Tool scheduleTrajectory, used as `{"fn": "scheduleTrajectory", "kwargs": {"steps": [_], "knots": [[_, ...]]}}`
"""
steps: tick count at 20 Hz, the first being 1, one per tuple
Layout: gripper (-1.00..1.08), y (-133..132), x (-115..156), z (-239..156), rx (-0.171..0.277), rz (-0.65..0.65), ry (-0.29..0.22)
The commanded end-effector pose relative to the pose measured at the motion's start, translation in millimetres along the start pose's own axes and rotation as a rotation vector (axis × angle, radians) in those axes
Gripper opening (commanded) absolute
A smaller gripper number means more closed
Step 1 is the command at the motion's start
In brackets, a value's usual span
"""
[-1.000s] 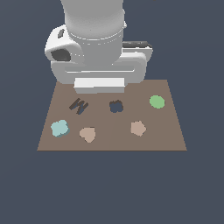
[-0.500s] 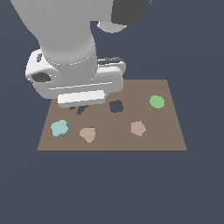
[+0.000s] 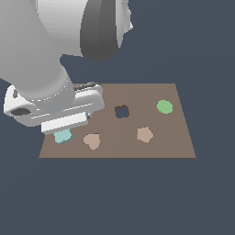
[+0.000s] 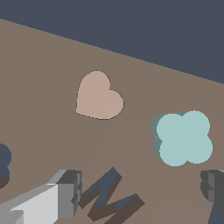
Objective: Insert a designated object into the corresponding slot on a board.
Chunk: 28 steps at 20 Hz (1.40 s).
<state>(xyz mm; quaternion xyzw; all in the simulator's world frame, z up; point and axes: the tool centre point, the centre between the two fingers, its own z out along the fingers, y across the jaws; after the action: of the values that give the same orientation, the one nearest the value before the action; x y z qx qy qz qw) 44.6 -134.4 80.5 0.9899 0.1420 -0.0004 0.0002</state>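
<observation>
The pale teal clover piece (image 4: 183, 138) lies flat on the brown board (image 4: 48, 70). In the exterior view most of it (image 3: 63, 136) shows under my hand, at the board's (image 3: 160, 137) front left. The dark clover slot (image 3: 121, 111) is near the board's middle, and its edge shows in the wrist view (image 4: 3, 159). My gripper (image 4: 140, 192) hovers above the board, open and empty. One finger (image 4: 65, 192) stands by the zigzag mark (image 4: 109, 199) and the other finger (image 4: 212, 186) just past the teal piece. The piece lies beside the jaw line, not between the fingers.
A tan heart (image 3: 92, 141) (image 4: 98, 96) lies beside the teal piece. Another tan piece (image 3: 145, 134) lies front right of the slot. A green disc (image 3: 165, 107) sits at the exterior view's right. The arm's bulk (image 3: 41, 59) hides the board's left back part.
The arm has swung to the exterior view's left and forward. The hand now covers the zigzag mark and the back edge of the teal piece.
</observation>
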Motion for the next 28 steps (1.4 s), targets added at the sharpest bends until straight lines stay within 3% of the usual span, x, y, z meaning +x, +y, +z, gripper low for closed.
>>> {"fn": "scheduleTrajectory", "kwargs": {"steps": [1,12,28], "knots": [[1.00,13.8,4.4,8.5,0.000,-0.036,0.001],[1.00,47.1,18.5,28.8,0.000,-0.119,0.001],[1.00,50.0,20.9,40.6,0.000,-0.127,0.001]]}}
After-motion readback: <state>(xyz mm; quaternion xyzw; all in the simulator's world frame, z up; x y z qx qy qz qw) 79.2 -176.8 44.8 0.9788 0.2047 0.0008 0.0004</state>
